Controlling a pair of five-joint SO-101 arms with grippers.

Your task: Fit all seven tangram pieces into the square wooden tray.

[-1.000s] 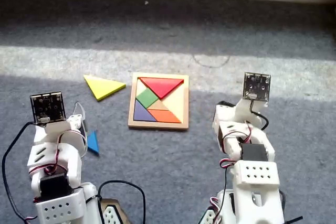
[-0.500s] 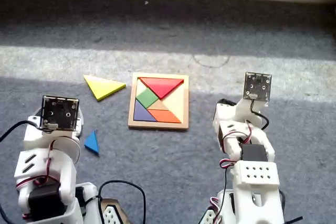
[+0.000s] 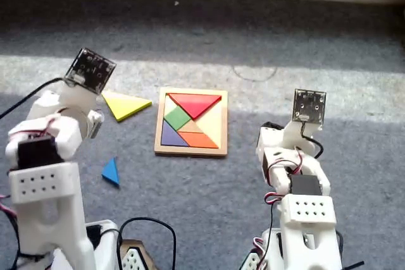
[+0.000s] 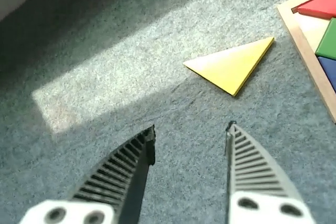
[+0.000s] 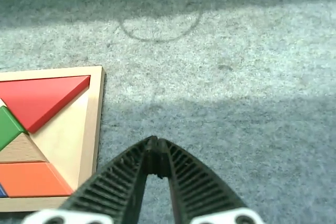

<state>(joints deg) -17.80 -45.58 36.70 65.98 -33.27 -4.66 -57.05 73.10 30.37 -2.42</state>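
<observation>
Wooden and square, the tray [image 3: 221, 121] lies near the middle of the grey bench [image 3: 209, 42], between the two arms. Five pieces sit inside it. A red triangle [image 3: 193, 102] fills the far edge, and a green square [image 3: 176, 118] is beside it on the left. An indigo triangle [image 3: 169, 136] takes the near left corner, and an orange parallelogram [image 3: 201, 140] runs along the near edge. A tan triangle [image 3: 190, 126] is wedged between the green square and the orange piece. The tray floor on the right side, below the red triangle, is bare.

Two pieces lie outside the tray on the bench. The yellow triangle [image 3: 126, 104] is flat just left of the tray, with one tip pointing at the tray's far left corner and not quite touching it. The small blue triangle [image 3: 111, 172] lies well apart from it, nearer the base of the left arm [image 3: 47, 156].

The left arm is raised, with its wrist camera near the yellow triangle. The left end effector [image 4: 191, 129] is released, its fingers spread wide above bare bench. It grips nothing, and the yellow triangle lies just beyond its tips, with the tray rim past that.

The right arm [image 3: 294, 162] stands to the right of the tray. The right end effector [image 5: 156, 153] is clenched, fingertips together and empty. It hovers over the bench just beside the tray's right rim. A faint ring [image 5: 160, 27] marks the bench farther out.
</observation>
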